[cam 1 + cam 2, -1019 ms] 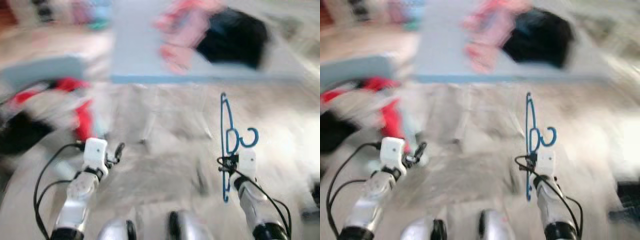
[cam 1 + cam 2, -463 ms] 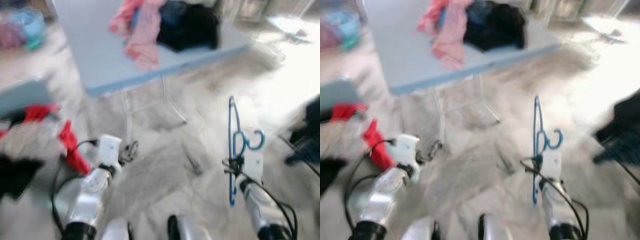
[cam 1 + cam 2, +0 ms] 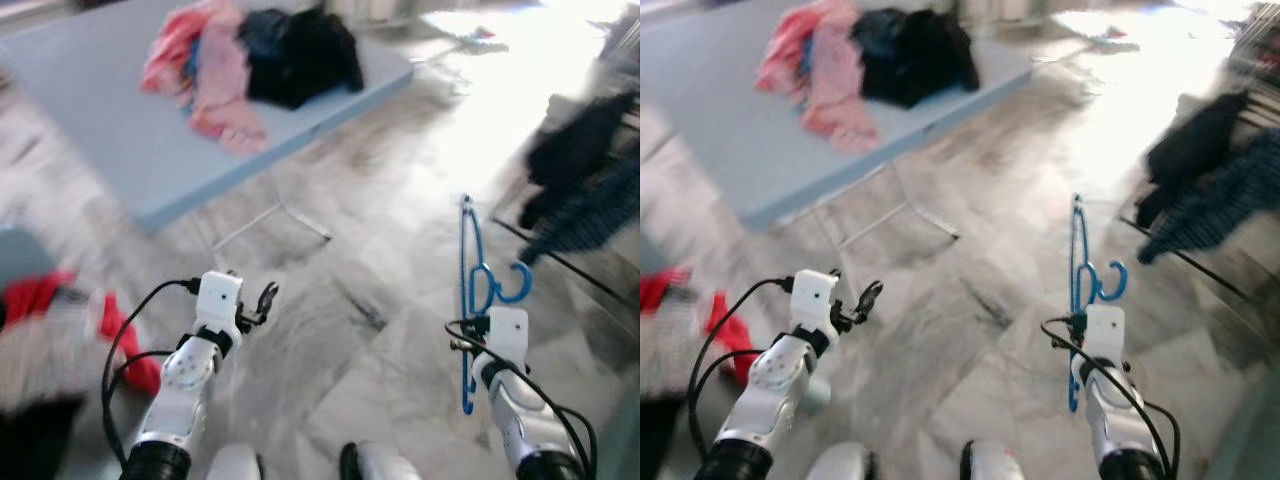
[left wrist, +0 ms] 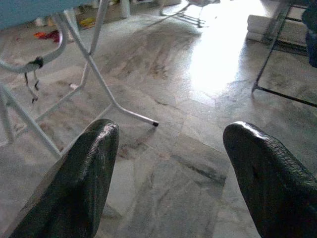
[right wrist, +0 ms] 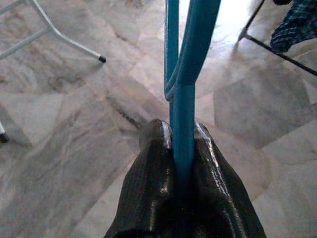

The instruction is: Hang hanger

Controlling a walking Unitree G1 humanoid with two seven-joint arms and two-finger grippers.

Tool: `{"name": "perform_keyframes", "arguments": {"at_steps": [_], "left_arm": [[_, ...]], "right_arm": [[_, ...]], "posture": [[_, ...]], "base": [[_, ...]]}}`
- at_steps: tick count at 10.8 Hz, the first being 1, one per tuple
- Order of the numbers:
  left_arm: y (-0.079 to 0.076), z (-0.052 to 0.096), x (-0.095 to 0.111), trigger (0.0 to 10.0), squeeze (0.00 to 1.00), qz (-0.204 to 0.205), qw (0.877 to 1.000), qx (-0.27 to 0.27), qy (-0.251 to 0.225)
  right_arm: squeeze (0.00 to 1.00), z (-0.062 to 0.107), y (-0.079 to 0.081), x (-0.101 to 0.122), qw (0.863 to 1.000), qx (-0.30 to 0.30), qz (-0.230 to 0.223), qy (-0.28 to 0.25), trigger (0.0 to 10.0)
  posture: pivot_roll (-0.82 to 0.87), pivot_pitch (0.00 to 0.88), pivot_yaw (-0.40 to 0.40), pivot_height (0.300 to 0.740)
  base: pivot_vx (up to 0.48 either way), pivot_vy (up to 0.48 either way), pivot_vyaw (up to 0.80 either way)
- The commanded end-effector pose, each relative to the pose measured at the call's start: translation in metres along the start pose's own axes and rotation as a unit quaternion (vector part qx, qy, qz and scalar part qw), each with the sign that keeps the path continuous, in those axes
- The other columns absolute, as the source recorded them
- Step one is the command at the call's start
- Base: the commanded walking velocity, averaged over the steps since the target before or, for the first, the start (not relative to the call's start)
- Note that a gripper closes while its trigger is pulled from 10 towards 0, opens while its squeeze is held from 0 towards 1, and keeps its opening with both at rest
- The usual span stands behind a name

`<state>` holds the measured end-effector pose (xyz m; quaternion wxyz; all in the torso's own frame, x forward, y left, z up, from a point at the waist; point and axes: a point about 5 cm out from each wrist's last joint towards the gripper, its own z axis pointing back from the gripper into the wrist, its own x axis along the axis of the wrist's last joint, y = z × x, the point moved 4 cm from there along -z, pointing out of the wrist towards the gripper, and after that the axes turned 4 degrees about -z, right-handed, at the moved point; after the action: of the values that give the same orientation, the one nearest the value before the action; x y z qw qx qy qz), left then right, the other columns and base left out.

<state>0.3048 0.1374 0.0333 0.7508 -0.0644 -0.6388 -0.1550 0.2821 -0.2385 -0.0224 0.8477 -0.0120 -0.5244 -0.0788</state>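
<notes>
From the head views, your right jaws [image 3: 478,330] are clamped on the blue hanger [image 3: 467,290], which stands upright above them, hook curling just past the wrist; dark garments on a rack [image 3: 580,190] hang ahead and to the right of it. Your left jaws [image 3: 262,300] are spread and carry nothing, the blue worktop [image 3: 120,130] with heaped clothes [image 3: 250,55] well beyond them. In the left wrist view, both fingers [image 4: 84,183] stand wide apart over marble floor [image 4: 163,163]. In the right wrist view, the hanger's bar [image 5: 184,99] is pinched between the pads; it looks light, stiff and slick, so grip firmly near the hook.
</notes>
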Motion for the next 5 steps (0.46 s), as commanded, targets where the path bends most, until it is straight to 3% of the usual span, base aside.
{"name": "perform_keyframes", "arguments": {"at_steps": [1,2,3,5], "left_arm": [[0.003,0.004,-0.0082,10.0,0.0,-0.005,1.0,0.002,0.013],[0.0012,0.0038,-0.0106,10.0,0.0,-0.005,1.0,0.006,0.017],[0.0004,0.0036,-0.0097,10.0,0.0,-0.006,1.0,0.01,0.01],[-0.0058,0.0048,-0.0137,10.0,0.0,-0.016,1.0,-0.008,0.015]], "right_arm": [[0.0,0.0,0.003,0.0013,1.0,0.004,0.002,-0.003,10.0],[0.0,-0.0005,0.0038,0.0025,1.0,0.004,0.001,-0.004,10.0],[0.0,-0.0007,0.0031,0.0031,1.0,-0.001,-0.008,-0.007,10.0],[0.0,-0.0017,-0.0055,0.0011,0.999,-0.039,-0.003,0.002,10.0]], "posture": [[-0.05,0.126,-0.049,0.74],[-0.05,0.127,-0.049,0.74],[-0.05,0.127,-0.049,0.74],[-0.04,0.133,-0.05,0.74]], "base": [[0.439,0.0,-0.8],[0.446,0.0,-0.8],[0.0,0.0,-0.8],[0.0,0.0,0.0]]}}
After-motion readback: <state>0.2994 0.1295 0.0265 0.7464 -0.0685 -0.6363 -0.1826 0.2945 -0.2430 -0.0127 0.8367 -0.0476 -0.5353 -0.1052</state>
